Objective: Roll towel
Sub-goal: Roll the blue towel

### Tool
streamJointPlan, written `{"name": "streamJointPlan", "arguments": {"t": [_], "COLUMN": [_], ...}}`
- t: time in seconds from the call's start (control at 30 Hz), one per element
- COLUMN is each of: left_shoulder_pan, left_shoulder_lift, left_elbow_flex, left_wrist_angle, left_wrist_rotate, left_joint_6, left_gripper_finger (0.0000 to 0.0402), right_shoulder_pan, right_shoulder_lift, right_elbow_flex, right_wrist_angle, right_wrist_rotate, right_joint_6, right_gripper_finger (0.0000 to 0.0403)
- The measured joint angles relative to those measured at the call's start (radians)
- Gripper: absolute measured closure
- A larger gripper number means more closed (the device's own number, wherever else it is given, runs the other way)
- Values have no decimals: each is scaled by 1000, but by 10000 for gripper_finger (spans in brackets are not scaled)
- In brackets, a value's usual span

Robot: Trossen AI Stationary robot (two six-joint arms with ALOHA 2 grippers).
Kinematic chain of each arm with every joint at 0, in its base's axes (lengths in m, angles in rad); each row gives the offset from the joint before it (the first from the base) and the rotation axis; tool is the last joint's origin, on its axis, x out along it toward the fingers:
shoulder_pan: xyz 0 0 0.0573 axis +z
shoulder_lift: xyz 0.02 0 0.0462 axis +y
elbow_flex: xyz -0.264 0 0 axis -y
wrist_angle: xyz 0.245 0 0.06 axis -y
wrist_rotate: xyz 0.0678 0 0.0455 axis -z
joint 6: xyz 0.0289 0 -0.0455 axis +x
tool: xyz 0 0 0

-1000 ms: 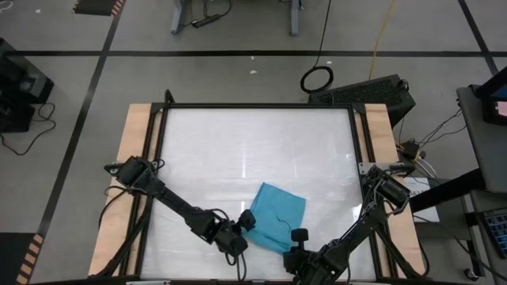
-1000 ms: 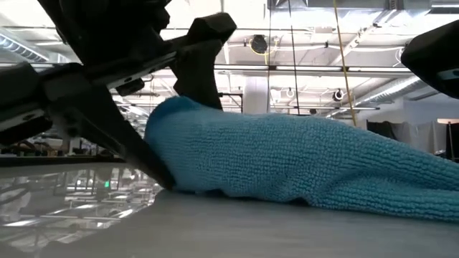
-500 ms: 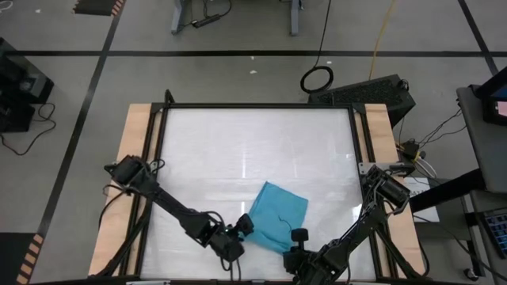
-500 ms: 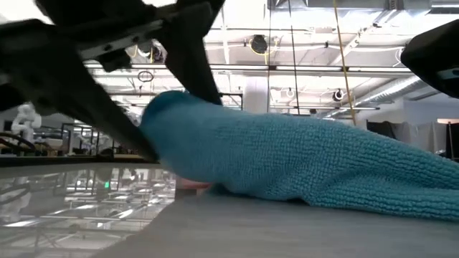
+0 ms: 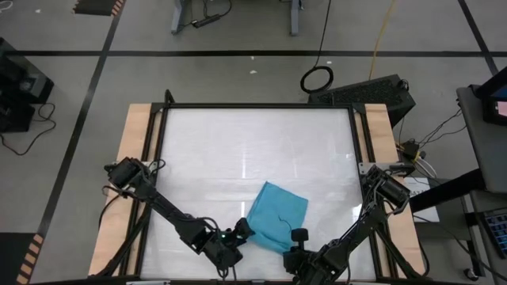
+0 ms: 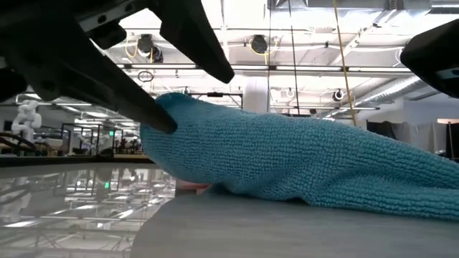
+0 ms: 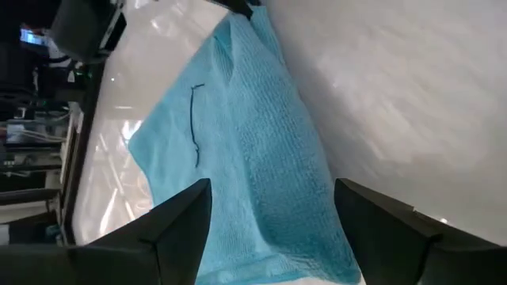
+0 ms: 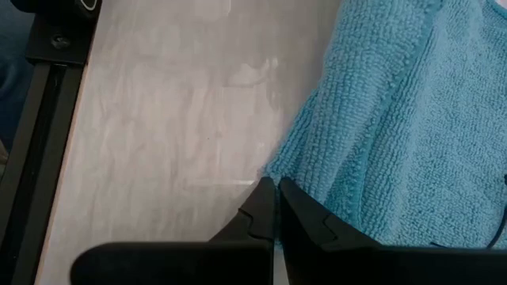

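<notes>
Towel (image 5: 276, 215) lay flat on worktop (image 5: 238, 142), near front edge — soft, limp, light; best taken at near corner or hem. Left tool (image 5: 240, 230) spread wide at that edge, nothing grasped. Right tool (image 8: 273, 207) clenched, pinching towel's edge.

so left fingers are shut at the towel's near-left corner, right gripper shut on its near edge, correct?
Not quite: the left gripper is open, fingers spread either side of the towel, as the left wrist view shows. The right gripper is shut on the towel's edge.
</notes>
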Motion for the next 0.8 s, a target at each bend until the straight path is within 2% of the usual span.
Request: {"name": "streamJointPlan", "arguments": {"t": [0.17,0.4,0.8], "left_shoulder_pan": [-1,28,100], "left_shoulder_lift": [5,14,14], "left_elbow_flex": [0,0,-44], "left_wrist_angle": [-7,-11,5], "left_wrist_rotate": [105,132,245], "left_joint_6": [-7,-6,-8], "left_gripper_finger": [130,130,139], "right_shoulder_pan": [0,0,0], "right_shoulder_lift": [0,0,0], "right_elbow_flex": [0,0,0], "right_wrist_angle": [0,5,6], "right_wrist_rotate": [0,0,0], "right_joint_6": [0,4,8], "right_gripper_finger": [403,403,403]}}
